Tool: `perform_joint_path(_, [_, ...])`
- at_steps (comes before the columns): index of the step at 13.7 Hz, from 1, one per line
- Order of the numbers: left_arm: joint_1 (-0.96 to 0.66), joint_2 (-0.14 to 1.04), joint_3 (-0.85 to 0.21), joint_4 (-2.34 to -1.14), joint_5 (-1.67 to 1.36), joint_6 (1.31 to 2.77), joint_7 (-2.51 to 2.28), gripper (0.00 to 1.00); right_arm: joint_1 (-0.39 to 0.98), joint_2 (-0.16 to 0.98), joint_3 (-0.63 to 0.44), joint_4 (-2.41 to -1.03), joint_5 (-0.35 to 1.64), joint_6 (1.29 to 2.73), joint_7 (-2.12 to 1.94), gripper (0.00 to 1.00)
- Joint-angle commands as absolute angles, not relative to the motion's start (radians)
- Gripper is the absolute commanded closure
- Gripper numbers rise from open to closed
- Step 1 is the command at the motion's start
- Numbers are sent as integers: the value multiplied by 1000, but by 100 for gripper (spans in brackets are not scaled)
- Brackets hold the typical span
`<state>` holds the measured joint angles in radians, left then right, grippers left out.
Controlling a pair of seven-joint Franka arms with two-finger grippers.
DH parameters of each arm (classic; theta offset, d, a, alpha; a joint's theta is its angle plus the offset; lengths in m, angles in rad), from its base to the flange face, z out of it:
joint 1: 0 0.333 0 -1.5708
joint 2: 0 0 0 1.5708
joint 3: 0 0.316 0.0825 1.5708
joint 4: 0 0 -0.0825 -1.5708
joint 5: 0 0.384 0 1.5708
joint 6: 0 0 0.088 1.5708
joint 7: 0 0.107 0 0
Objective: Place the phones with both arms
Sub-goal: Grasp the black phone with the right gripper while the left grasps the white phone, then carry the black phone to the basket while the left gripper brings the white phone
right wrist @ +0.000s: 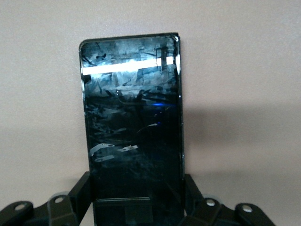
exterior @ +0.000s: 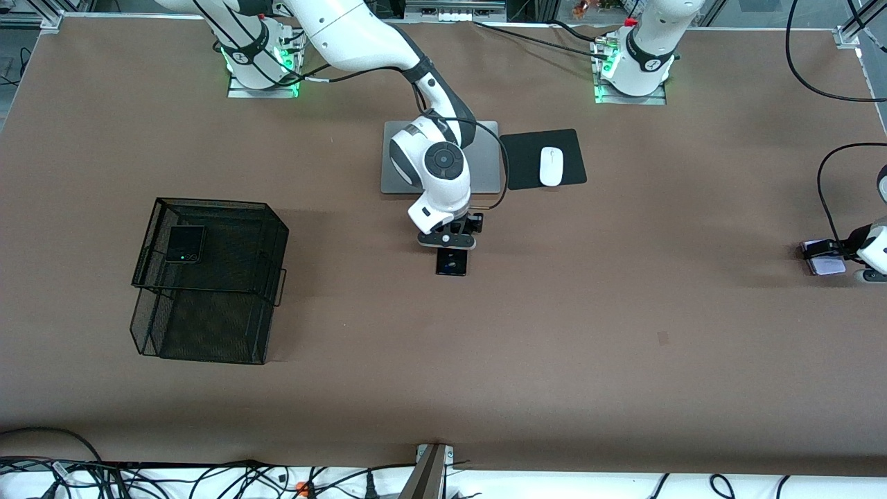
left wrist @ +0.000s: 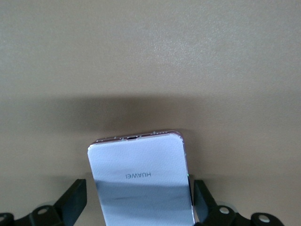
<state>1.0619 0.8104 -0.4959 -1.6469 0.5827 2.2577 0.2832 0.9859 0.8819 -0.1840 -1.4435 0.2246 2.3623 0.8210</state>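
My right gripper [exterior: 449, 244] is low over the middle of the table, shut on the long slim black phone [exterior: 451, 263]. In the right wrist view its fingers [right wrist: 80, 193] press both long sides of the phone [right wrist: 131, 117]. My left gripper [exterior: 818, 253] is low at the left arm's end of the table, around the pale lavender-white phone [exterior: 827, 265]. In the left wrist view that phone [left wrist: 138, 174] lies between the open fingers [left wrist: 75, 200] with small gaps. The small squarish black phone [exterior: 185, 244] lies in the wire basket.
The black wire basket [exterior: 215, 204] stands toward the right arm's end of the table. The silver laptop [exterior: 487, 156], partly hidden by the right arm, and a white mouse [exterior: 551, 166] on a black pad [exterior: 523, 163] lie near the robots' bases.
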Motion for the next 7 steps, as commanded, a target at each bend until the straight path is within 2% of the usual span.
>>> perform_joint_path(1, [1065,824,-500,-1641,603,2266,290,8,982,878,-198,-1413,212,2330,813,100])
perform_joint_path(2, [1063,830,-500,-1640,603,2266,288,19,982,874,-212,-1366,213,2271,813,100])
perform_joint_path(3, [1062,834,-500,-1638,603,2266,288,21,980,876,-230,-1289,213,2169,813,100])
perform_joint_path(6, [1057,830,-500,-1637,604,2264,290,52,942,853,-285,-1111,216,1885,778,100])
perform_joint_path(7, [1054,824,-502,-1634,604,2261,290,53,919,824,-291,-1106,215,1828,722,100])
